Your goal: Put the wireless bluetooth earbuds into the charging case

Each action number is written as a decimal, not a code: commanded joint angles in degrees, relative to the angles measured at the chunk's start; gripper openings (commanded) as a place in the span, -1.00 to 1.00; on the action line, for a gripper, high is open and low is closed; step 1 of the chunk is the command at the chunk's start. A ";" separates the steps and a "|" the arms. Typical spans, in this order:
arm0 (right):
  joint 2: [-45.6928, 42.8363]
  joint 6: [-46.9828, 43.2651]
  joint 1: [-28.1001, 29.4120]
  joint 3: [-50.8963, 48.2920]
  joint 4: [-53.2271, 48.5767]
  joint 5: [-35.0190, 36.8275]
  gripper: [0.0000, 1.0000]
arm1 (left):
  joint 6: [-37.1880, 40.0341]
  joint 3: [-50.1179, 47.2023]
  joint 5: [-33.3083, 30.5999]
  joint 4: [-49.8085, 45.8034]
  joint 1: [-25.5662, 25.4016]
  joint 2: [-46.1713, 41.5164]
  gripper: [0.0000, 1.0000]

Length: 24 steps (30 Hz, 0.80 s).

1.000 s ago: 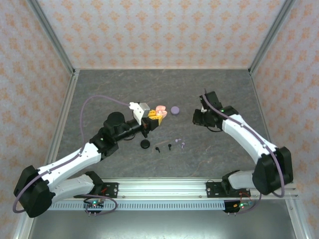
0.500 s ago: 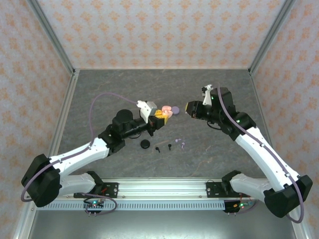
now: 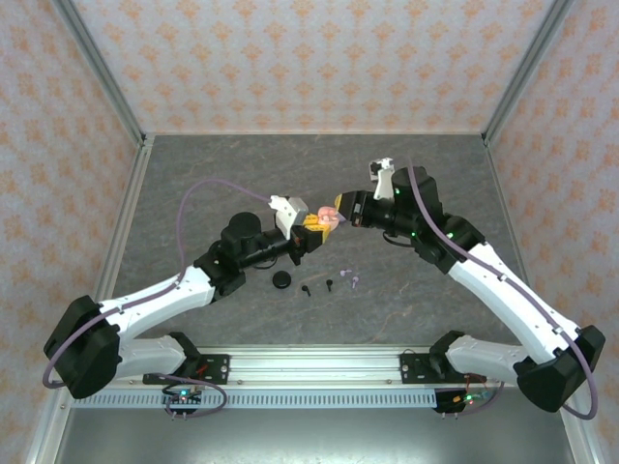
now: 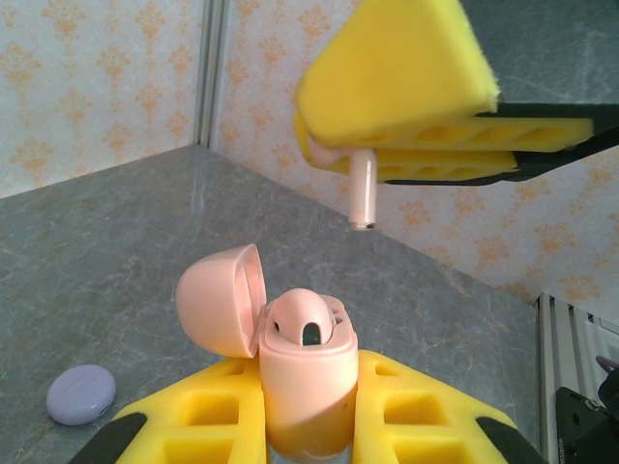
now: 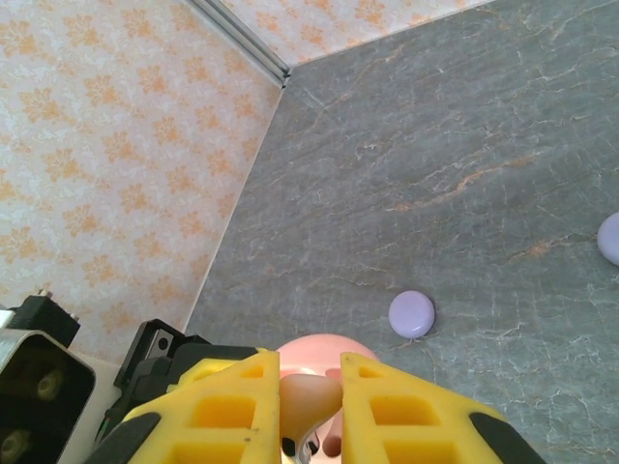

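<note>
Just above the open pink charging case [image 4: 305,372], a pale pink earbud [image 4: 363,188] hangs with its stem pointing down, not touching the case. The right gripper [image 4: 406,145] pinches the head of the earbud between its yellow pads [image 4: 397,58]. The left gripper [image 4: 309,420] clamps the case upright. The left arm [image 3: 164,295] and the right arm [image 3: 493,275] reach inward and meet over the middle of the table [image 3: 193,174]

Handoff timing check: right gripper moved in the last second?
Yes. The right gripper swung left, from right of the loose earbuds on the table to directly behind them, beside the pink case.
</note>
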 commanded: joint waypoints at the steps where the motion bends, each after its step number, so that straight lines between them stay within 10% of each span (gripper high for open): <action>1: 0.65 0.02 0.44 1.90 2.03 1.59 -0.65 | 0.24 2.09 0.60 2.78 -0.35 -0.17 -1.00; 24: 3.18 -1.92 1.27 1.59 -2.28 1.08 -0.65 | 0.64 1.79 -0.12 2.36 -0.34 -1.14 -1.00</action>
